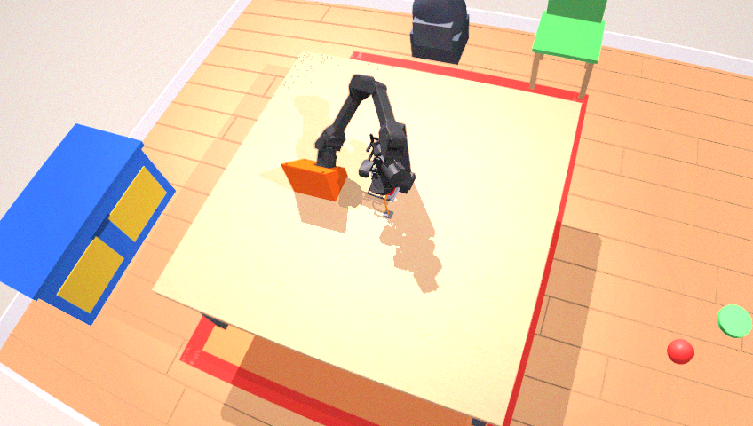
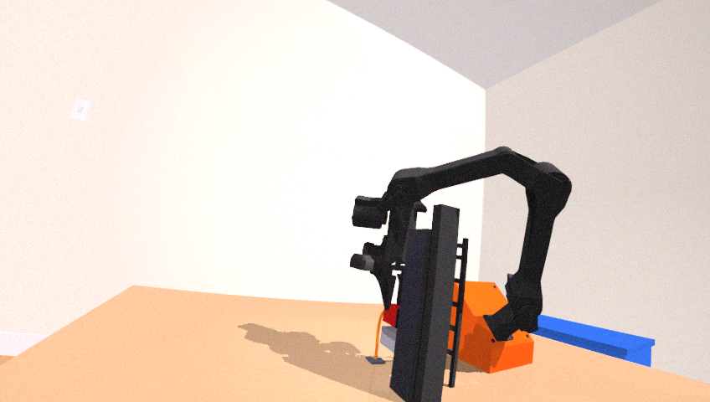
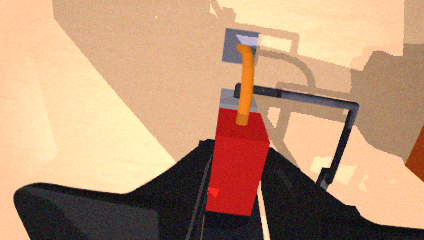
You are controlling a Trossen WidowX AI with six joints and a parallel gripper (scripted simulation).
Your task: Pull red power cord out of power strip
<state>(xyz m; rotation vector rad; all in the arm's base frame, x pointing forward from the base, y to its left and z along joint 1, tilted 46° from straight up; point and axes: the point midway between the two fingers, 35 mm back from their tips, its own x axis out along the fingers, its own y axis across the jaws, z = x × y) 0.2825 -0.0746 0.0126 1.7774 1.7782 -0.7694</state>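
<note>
Wrist view: gripper (image 3: 235, 200) clamped on red plug (image 3: 239, 160), black fingers pressed to both long sides, jaws narrow around it. Orange cord (image 3: 245, 85) rising out of plug's far face, curving to small grey end block (image 3: 240, 45) lying on table (image 3: 100, 100). Grey strip (image 3: 231, 100) just visible behind plug's far edge, touching it; cannot tell whether prongs remain seated. Thin black bent frame (image 3: 345, 135) right of plug, apart from it. Exterior view: arm (image 2: 498, 169) arched over from orange base (image 2: 488, 328), gripper (image 2: 388, 298) pointing straight down onto plug (image 2: 391, 314), plug sitting atop strip (image 2: 388, 339). Cord (image 2: 380, 333) drooping left of strip down to end block (image 2: 377, 360) on table (image 2: 149, 338). Tall dark slab (image 2: 425, 303) upright in foreground, hiding right part of plug and strip; black ladder-like rack (image 2: 459, 308) behind it. Blue cabinet (image 2: 598, 338) beyond base. Top view: arm (image 1: 380, 121) folded near table (image 1: 475, 210) middle, gripper and plug mostly hidden beneath wrist, only bit of cord (image 1: 388, 202) showing beside gripper. Cabinet (image 1: 68, 216) left of table, green chair (image 1: 567, 39) at far right corner, red ball (image 1: 679, 351) and green disc (image 1: 734, 320) on floor.
</note>
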